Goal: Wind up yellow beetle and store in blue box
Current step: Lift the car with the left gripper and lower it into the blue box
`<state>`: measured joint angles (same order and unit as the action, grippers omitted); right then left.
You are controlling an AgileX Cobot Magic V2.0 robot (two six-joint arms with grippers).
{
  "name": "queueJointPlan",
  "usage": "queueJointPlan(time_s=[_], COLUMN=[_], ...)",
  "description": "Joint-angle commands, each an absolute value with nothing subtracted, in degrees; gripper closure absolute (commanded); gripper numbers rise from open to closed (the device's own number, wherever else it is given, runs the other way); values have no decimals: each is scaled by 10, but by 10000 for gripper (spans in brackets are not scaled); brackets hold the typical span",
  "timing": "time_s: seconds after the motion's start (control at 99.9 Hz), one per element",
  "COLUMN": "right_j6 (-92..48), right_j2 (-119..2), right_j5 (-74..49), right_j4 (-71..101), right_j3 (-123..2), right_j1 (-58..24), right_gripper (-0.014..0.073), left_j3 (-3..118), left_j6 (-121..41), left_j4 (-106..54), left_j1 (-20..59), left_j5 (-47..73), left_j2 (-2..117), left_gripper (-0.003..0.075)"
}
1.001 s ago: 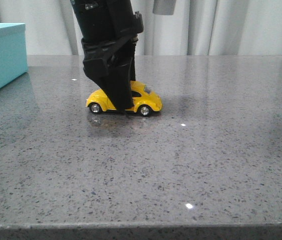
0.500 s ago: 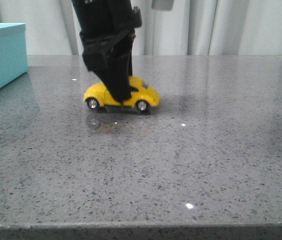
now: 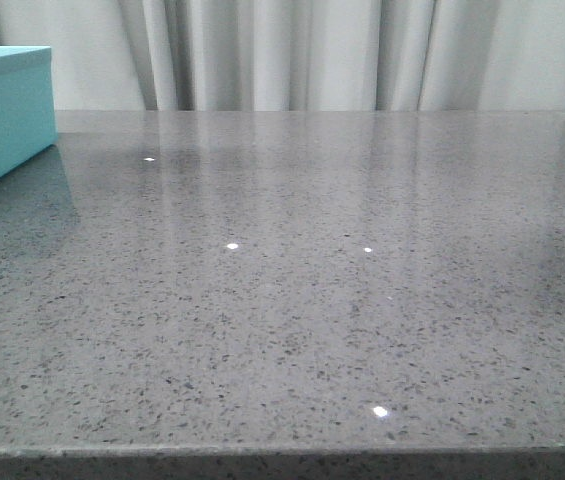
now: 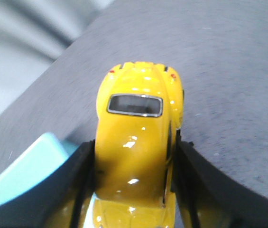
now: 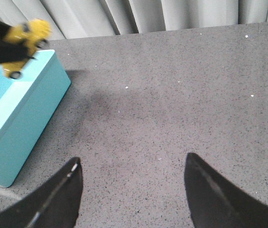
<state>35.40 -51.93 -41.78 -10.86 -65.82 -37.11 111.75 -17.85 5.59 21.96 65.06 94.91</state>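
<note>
Your gray speckled tabletop [image 3: 312,300] is the biggest thing here. In the front view it is shiny, with small bright light spots on it, and pale curtains [image 3: 292,55] hang behind its far edge.

Next comes the blue box [image 5: 17,118]. It sits at the far left corner of the tabletop. In the front view you only see 1 corner of it, at the left edge of the picture. In the right wrist view you see its long side and its paler top.

Your right hand [image 5: 133,190] hangs over the bare tabletop, well apart from the blue box. Its 2 dark fingers [image 5: 60,199] are spread wide, and only gray tabletop shows between them.

Your left hand [image 4: 134,199] is closed on the yellow beetle [image 4: 136,147]. 1 dark finger presses on each side of the little car, at its doors. You look down on its shiny yellow roof and 1 dark window.

The yellow beetle is up in the air, off the tabletop. In the right wrist view you can see it held above the top of the blue box, near the box's far end. It looks blurry there, and the dark left hand is just beside it. In the left wrist view a bit of the blue box shows under the car, and the gray tabletop lies past it.
</note>
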Motion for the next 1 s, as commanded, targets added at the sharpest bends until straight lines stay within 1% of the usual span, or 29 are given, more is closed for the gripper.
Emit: queueJointPlan(time_s=[0.0, 0.19, 0.51, 0.74, 0.991], right_j6=[349, 349, 349, 349, 349], right_j2=[-511, -511, -511, -511, -511], right_j5=[-374, -372, -372, -372, -372], right_j4=[-117, -117, -117, -117, -116], right_j3=[-672, -672, -672, -672, -672], right_j1=[-372, -372, -372, -372, -372], right_gripper=[127, 127, 127, 127, 127], left_j3=[1136, 1136, 1066, 965, 875], left_j6=[-113, -102, -81, -81, -81], left_j4=[61, 59, 55, 18, -24], left_j1=[164, 68, -48, -90, -95], left_j5=[647, 727, 724, 671, 589], left_j2=[910, 912, 913, 913, 914], left_gripper=[531, 531, 531, 531, 531])
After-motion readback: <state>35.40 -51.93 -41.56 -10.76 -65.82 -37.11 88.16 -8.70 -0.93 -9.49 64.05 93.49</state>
